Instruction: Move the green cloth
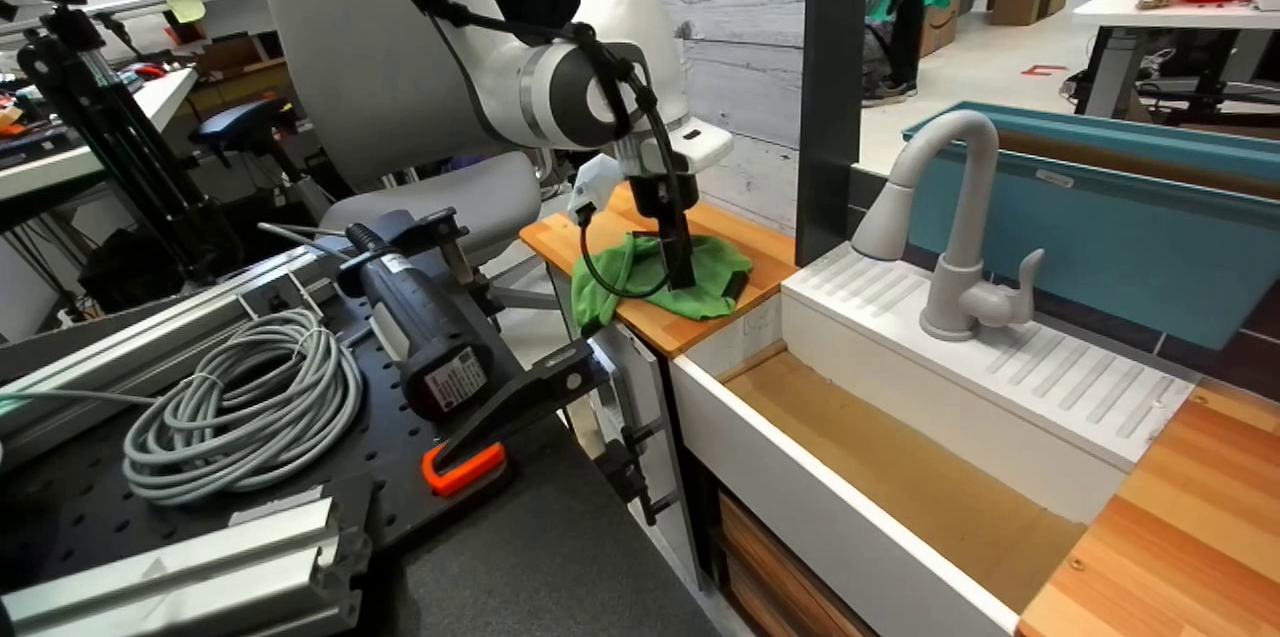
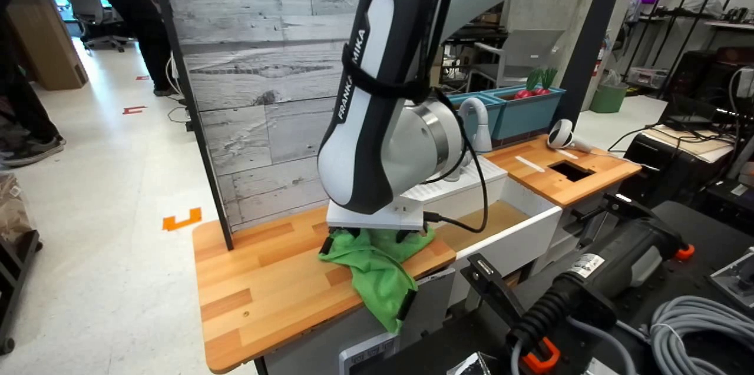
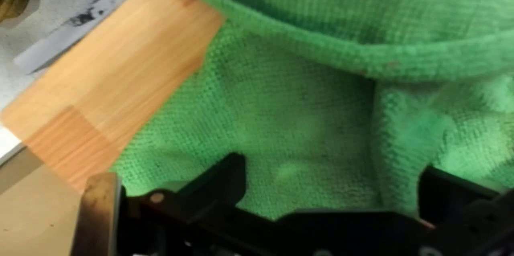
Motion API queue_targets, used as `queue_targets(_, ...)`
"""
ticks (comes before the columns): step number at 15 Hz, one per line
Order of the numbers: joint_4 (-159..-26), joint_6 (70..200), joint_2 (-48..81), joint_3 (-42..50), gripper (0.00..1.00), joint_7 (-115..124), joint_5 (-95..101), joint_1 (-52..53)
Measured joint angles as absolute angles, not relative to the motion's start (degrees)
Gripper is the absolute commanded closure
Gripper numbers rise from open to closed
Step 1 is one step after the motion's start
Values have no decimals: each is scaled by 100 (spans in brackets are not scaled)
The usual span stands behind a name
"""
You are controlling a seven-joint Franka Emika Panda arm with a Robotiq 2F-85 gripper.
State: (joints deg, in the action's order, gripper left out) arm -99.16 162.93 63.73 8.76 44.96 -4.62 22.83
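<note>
The green cloth (image 1: 625, 267) lies crumpled on the wooden counter beside the sink, with one end hanging over the front edge. It also shows in an exterior view (image 2: 377, 275), draped over the edge, with dark patches at its corners. It fills most of the wrist view (image 3: 289, 115), with a raised fold across the top. My gripper (image 1: 682, 277) points down at the cloth. In the wrist view its fingers (image 3: 331, 177) stand wide apart, with cloth below and between them. Whether the fingertips touch the cloth I cannot tell. The arm hides part of the cloth in an exterior view.
The white sink (image 1: 830, 477) with a grey faucet (image 1: 965, 217) adjoins the wooden counter (image 2: 265, 281). A grey plank wall (image 2: 259, 92) rises behind it. A black bench with a clamped tool (image 1: 420, 327) and coiled cable (image 1: 245, 407) stands in front. A teal planter (image 1: 1100, 227) is behind the sink.
</note>
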Motion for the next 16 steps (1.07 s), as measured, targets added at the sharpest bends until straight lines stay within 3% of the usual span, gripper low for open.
queue_targets(11,-10867,16325,5563,823,0,4412,-699,1830)
queue_targets(16,-11764,17080,4746,630,0,4400,-702,2034)
